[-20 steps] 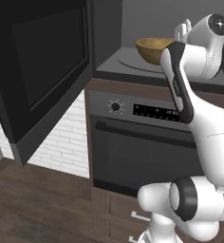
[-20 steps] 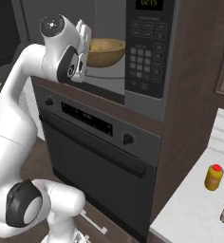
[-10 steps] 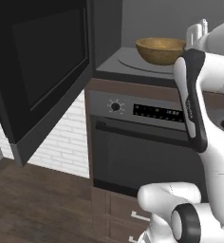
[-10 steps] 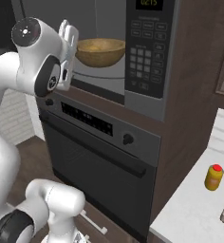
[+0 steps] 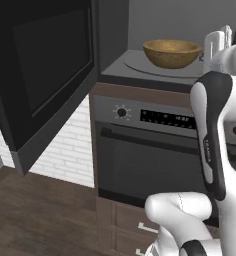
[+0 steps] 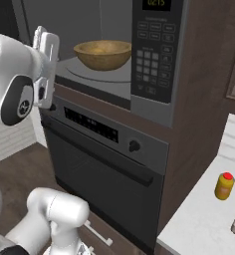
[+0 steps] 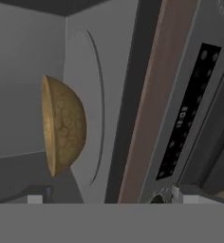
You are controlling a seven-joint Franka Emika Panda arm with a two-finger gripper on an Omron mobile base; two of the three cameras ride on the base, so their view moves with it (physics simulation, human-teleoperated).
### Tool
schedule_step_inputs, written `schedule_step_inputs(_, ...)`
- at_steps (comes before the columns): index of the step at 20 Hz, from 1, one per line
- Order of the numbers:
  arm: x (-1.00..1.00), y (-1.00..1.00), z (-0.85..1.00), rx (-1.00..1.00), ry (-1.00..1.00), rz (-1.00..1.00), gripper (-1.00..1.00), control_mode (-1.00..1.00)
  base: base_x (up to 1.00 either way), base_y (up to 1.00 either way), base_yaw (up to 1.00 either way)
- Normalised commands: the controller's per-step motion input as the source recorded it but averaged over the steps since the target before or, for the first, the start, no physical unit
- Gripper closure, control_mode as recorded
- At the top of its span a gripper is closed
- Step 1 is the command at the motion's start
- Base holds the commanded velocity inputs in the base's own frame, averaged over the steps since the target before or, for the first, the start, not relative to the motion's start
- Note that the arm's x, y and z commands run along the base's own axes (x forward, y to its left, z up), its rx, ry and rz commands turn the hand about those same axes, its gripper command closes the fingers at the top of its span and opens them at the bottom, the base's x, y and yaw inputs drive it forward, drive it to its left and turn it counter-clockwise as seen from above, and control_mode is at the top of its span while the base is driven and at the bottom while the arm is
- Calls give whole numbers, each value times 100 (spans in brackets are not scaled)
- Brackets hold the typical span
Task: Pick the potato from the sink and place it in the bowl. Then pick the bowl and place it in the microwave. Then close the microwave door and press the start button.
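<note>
The bowl [image 5: 172, 53] sits on the round plate [image 6: 104, 72] inside the microwave [image 6: 154, 60], upright and unheld. The tool [image 6: 46, 67] stands outside the cavity, fingers spread wide apart, holding nothing. The microwave door [image 5: 42, 80] hangs fully open to the left. Judgement: a stiff, light, hinged panel; best pushed flat on its outer free edge, not gripped.

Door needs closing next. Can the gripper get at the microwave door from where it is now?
Probably yes. The microwave door stands swung wide open on the left, its face bare, while the gripper sits outside the cavity front, clear of the bowl; nothing visible lies between them.
</note>
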Motion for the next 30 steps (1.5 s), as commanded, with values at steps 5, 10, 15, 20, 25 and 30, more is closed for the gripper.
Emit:
schedule_step_inputs(5, -80, 10, 1, 1, -2, 1, -100, -100, 0, 0, 0)
schedule_step_inputs(10, -66, 0, 0, 0, -1, 3, -100, -100, 0, 0, 0)
schedule_step_inputs(15, -58, 0, 0, 0, -2, 3, -100, -100, 0, 0, 0)
schedule_step_inputs(20, -52, 4, 0, 0, -2, 3, -100, -100, 0, 0, 0)
schedule_step_inputs(25, -52, 17, 0, 0, -3, 2, -100, -100, 0, 0, 0)
schedule_step_inputs(30, -45, 27, 0, 0, -6, 3, -100, -100, 0, 0, 0)
